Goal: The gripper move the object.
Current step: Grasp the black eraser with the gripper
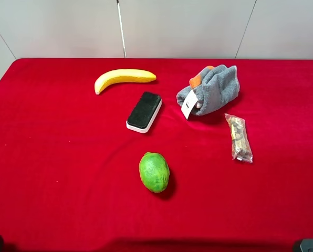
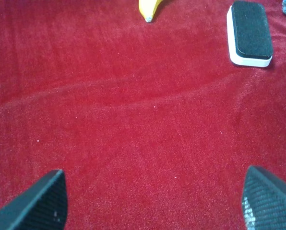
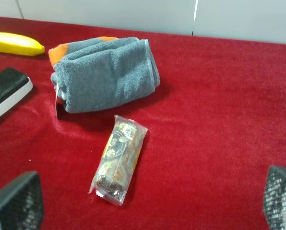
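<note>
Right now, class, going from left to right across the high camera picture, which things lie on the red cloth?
First the banana, then the board eraser, green fruit, grey towel, clear packet.

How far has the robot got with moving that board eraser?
Nothing looks done yet: the eraser lies untouched on the red cloth. The left gripper hangs open, well short of it, holding nothing. Reaching, gripping and moving are all left to do.
</note>
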